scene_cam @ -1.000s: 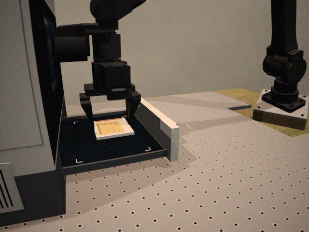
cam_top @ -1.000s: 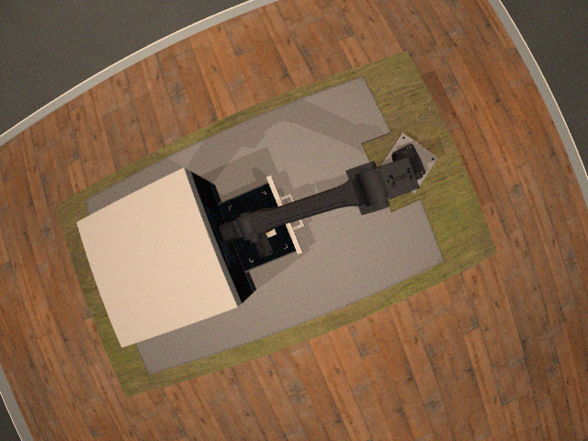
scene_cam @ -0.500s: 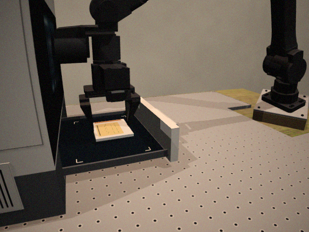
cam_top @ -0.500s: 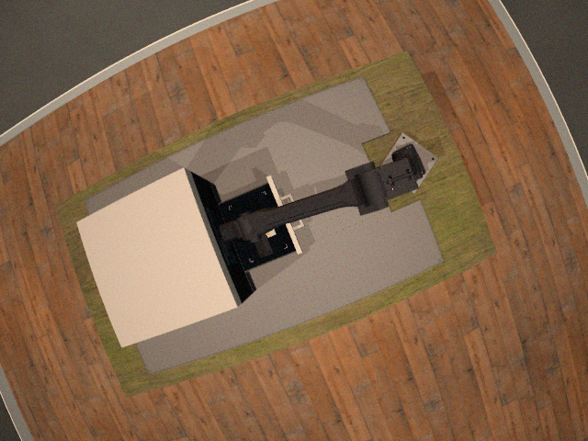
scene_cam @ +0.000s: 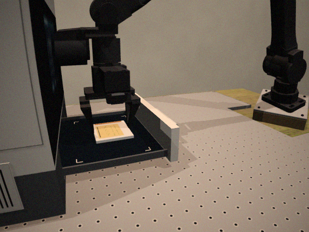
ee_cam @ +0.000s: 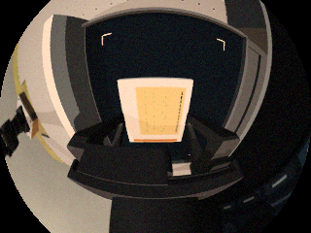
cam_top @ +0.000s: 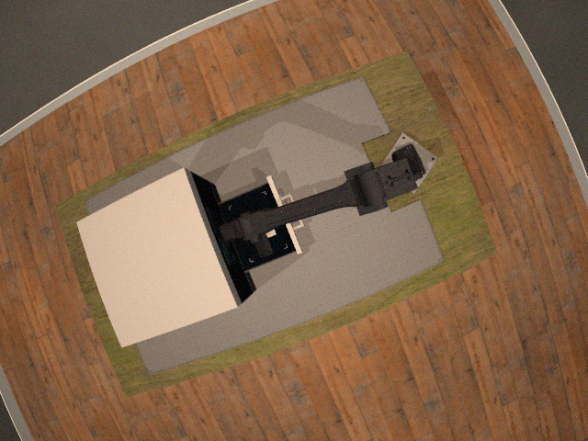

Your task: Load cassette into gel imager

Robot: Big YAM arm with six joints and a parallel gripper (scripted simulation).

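FINISHED [cam_top: 271,233] [scene_cam: 113,131] [ee_cam: 155,109]: one cassette, white, yellow-faced, inside the corner marks in plan; contact with glass cannot be told.
Tool [scene_cam: 109,122] [ee_cam: 155,116]: black, fingers pinching the cassette's orange-striped end.
Drawer [cam_top: 293,239] [scene_cam: 172,142] [ee_cam: 53,63]: extended. Exterior view: front panel at three o'clock from cassette, IM [cam_top: 156,256] [scene_cam: 20,75] at nine.
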